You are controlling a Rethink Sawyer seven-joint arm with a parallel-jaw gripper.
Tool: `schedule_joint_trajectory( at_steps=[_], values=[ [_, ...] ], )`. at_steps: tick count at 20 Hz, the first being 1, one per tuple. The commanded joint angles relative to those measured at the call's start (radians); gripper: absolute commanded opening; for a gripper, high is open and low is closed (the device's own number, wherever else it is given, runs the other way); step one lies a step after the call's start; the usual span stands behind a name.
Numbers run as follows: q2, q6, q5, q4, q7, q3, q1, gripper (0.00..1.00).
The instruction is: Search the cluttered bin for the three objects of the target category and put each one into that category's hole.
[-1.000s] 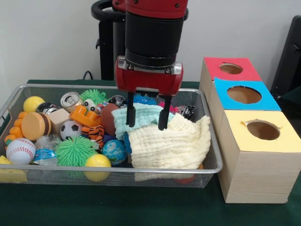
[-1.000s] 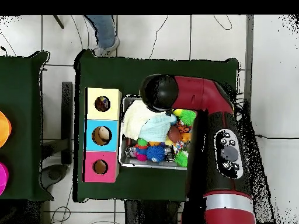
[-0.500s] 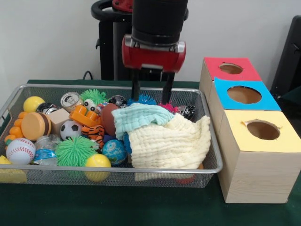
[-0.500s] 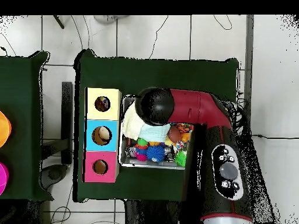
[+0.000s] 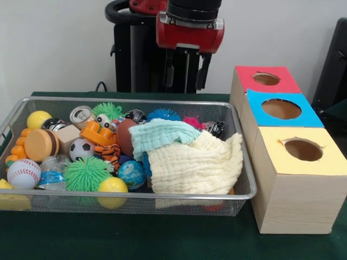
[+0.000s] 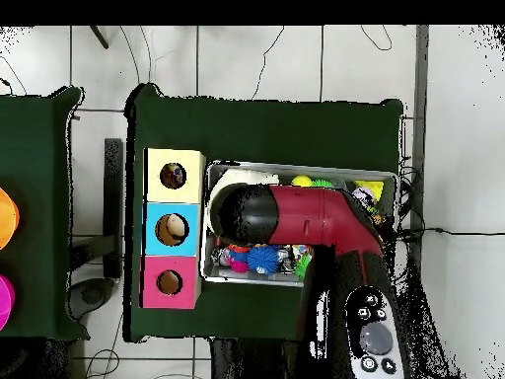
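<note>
Front view, nearest the camera: wire mesh bin (image 5: 238,196) on the green table (image 5: 135,238), front rim close to the table edge. Just right of it, the wooden box with the yellow top; its round hole (image 5: 303,149) is open.

Inside the bin, right half: cream waffle cloth (image 5: 195,165) heaped against the front rim, bulging above it. Pale teal cloth (image 5: 161,133) lies draped over the cream cloth's upper left part, touching it. The dotted white cloth cannot be made out in either view.

Left half of the bin: yellow ball (image 5: 112,187) and green spiky ball (image 5: 87,173) at the front, baseball (image 5: 23,173) at far left, soccer ball (image 5: 82,148) and a can (image 5: 81,114) further back.

Behind the yellow box: blue-topped box (image 5: 284,108), then red-topped box (image 5: 265,79).

Farthest: gripper (image 5: 186,70) raised well above the bin's back rim, fingers spread apart, nothing between them. Overhead view: the arm (image 6: 296,217) covers most of the bin.
</note>
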Motion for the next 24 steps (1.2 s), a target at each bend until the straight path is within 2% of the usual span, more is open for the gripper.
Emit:
schedule_joint_trajectory(
  at_steps=[1, 3, 5, 7, 10, 15, 24],
  values=[
    [0.065, -0.066, -0.027, 0.038, 0.092, 0.024, 0.010, 1.00],
    [0.018, -0.107, -0.021, 0.080, 0.056, 0.045, -0.007, 1.00],
    [-0.024, -0.193, 0.005, 0.141, 0.028, 0.097, -0.040, 1.00],
    [-0.006, -0.226, 0.005, 0.142, 0.023, 0.121, -0.046, 1.00],
    [0.032, -0.182, -0.024, 0.093, 0.018, 0.099, -0.029, 1.00],
    [0.153, -0.151, -0.077, -0.030, 0.031, 0.039, 0.008, 1.00],
    [0.269, -0.265, -0.102, -0.072, 0.030, 0.047, -0.003, 1.00]
  ],
)
